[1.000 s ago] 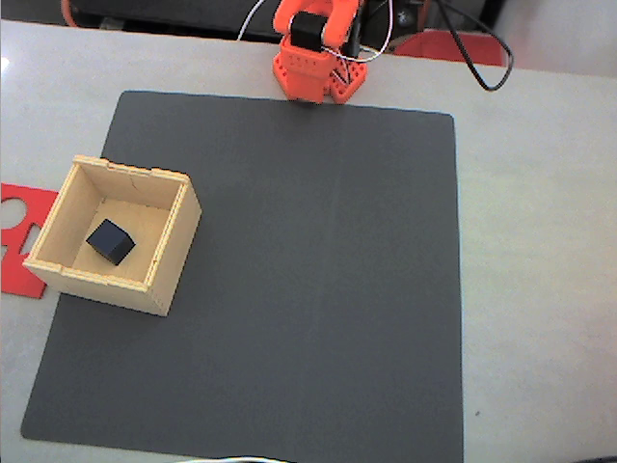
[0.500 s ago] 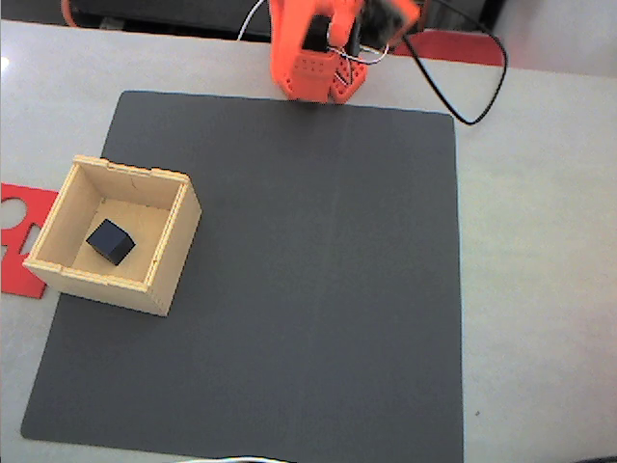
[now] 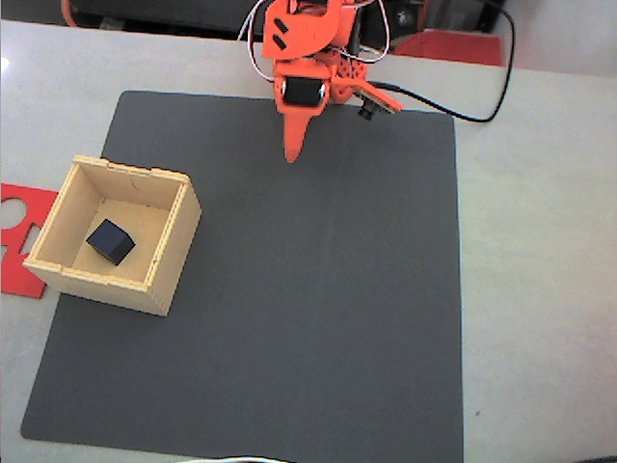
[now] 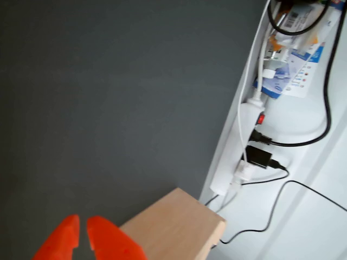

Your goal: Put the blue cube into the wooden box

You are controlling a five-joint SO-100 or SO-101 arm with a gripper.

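Note:
In the fixed view the blue cube point(image 3: 110, 241) lies inside the wooden box point(image 3: 170, 253), left of the box's middle. The box stands on the left edge of the dark mat. My orange gripper point(image 3: 291, 156) hangs over the mat's far edge, well to the right of the box and beyond it. Its fingers come together in one point with nothing held. The wrist view shows my gripper point(image 4: 82, 236) at the bottom left with its fingertips almost touching. Beside it is a pale outer wall of the wooden box point(image 4: 173, 230). The cube is hidden there.
A flat red cut-out sheet point(image 3: 17, 241) lies left of the box, partly under it. The dark mat point(image 3: 318, 309) covers most of the table. Black cables point(image 3: 482, 106) run behind the arm's base. A power strip point(image 4: 246, 141) with plugs lies off the mat.
The arm has unfolded from above its base, and the gripper now reaches out and down over the mat's far edge. Box and cube have not moved.

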